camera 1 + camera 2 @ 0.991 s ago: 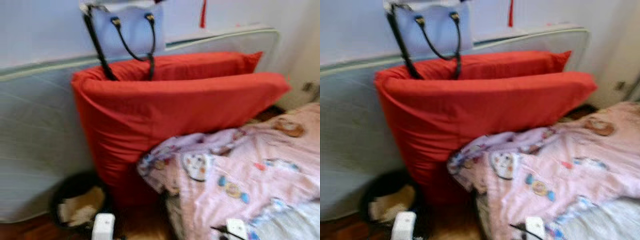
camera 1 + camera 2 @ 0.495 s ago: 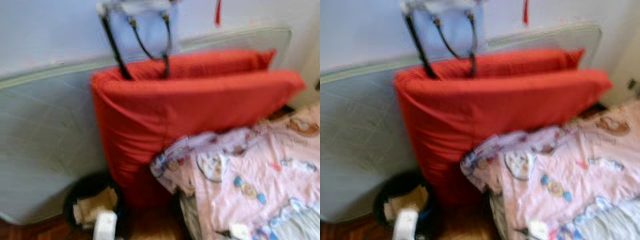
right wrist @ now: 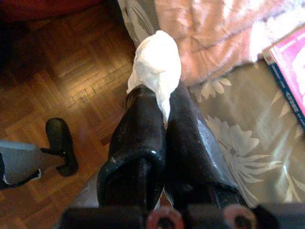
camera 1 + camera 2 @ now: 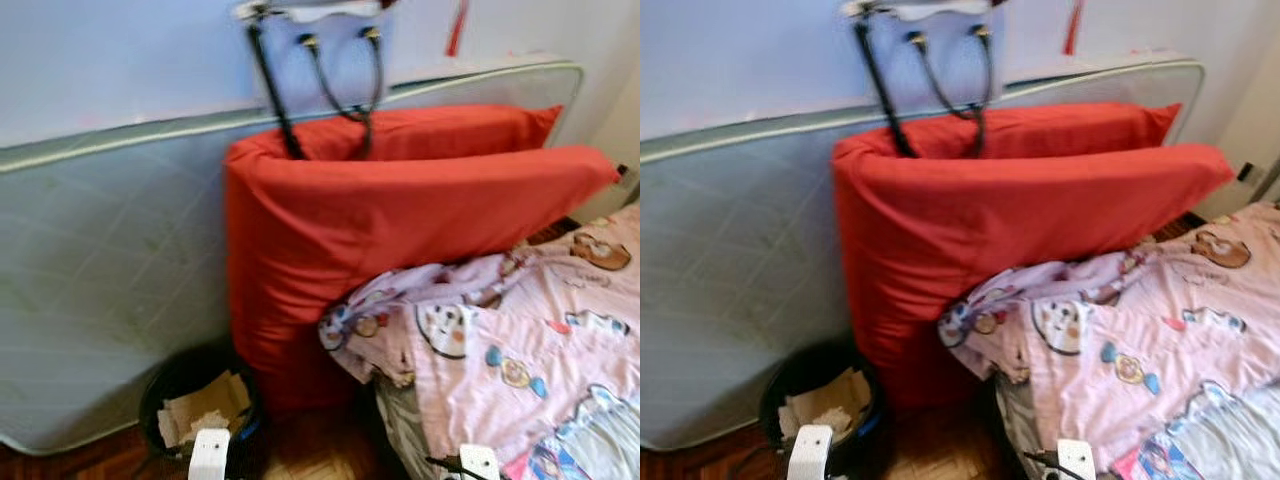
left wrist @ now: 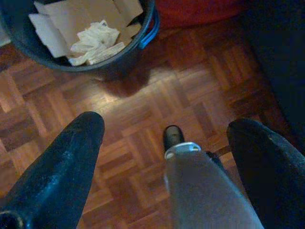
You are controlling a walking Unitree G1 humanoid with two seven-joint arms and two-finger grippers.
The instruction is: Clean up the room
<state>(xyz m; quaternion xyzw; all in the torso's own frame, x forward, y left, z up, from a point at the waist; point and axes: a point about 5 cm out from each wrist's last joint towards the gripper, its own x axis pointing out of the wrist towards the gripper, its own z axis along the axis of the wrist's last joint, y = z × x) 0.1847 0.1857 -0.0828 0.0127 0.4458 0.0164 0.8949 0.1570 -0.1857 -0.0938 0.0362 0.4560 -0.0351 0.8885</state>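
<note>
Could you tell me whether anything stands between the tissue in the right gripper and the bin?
Nothing visible does. The right gripper holds the tissue over the edge of the bed. The bin stands open-topped against the mattress, with bare floor before it. The left gripper is open and empty.
</note>
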